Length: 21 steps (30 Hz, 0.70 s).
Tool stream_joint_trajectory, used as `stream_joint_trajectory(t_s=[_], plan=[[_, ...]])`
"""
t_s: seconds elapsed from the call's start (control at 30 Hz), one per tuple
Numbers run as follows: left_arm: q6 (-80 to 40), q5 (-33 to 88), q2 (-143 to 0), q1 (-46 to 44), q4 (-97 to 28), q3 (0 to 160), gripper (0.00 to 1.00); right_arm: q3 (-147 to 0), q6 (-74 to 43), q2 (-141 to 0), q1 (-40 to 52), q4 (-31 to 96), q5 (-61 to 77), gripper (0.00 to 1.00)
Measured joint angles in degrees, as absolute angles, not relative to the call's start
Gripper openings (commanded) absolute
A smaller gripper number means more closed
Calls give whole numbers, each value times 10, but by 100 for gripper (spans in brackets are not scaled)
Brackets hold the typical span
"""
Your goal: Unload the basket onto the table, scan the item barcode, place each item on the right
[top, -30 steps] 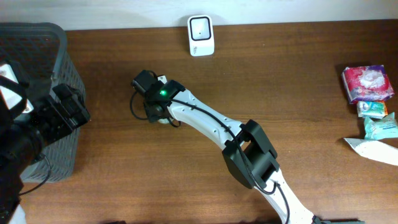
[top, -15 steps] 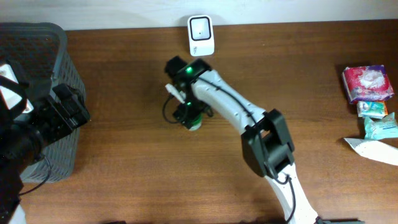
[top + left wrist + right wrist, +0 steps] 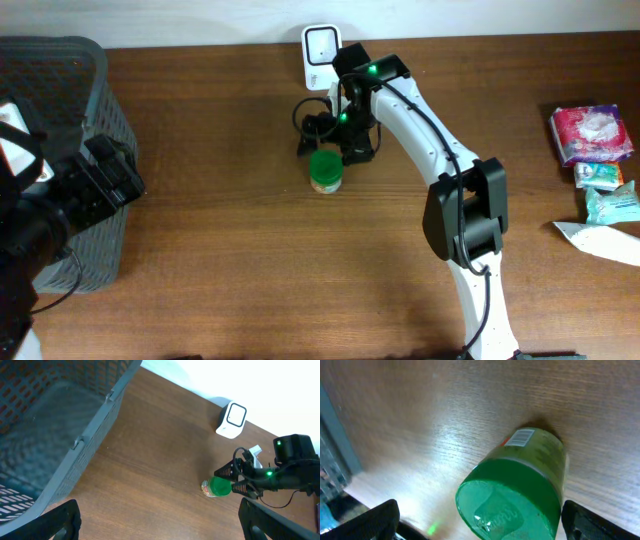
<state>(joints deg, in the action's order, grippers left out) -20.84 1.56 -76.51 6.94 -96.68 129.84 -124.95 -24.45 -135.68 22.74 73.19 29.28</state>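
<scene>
the right arm (image 3: 420,112) is crowding the green-lidded jar (image 3: 325,171) from 1 o'clock, so an off-centre close is risking knocking it over or rolling it, and its small barcode (image 3: 522,436) may be ending up turned away from the white scanner (image 3: 323,57). the right claw (image 3: 335,148) is hanging spread wide, pinching nothing, and the jar is sitting free on the table (image 3: 200,280) just beside it at 6 o'clock in the overhead view, with the scanner near at 12 o'clock.

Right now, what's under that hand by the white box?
A green-lidded jar on the table, the open right hand above it. A barcode shows on its side. The lid hides what it holds.
</scene>
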Motion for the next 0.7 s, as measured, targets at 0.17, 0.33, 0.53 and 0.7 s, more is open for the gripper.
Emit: stream_joint_trajectory(t_s=[0.17, 0.33, 0.53, 0.7], plan=[[-208, 16, -765, 69, -967, 1298, 99, -1249, -405, -1357, 252, 732, 175, 99], [-208, 16, -765, 69, -967, 1298, 99, -1249, -486, -1357, 282, 716, 109, 99], [-208, 16, -765, 69, -967, 1298, 99, -1247, -504, -1357, 298, 706, 83, 99], [-208, 16, -765, 69, -967, 1298, 99, -1246, -509, -1357, 299, 707, 68, 99]])
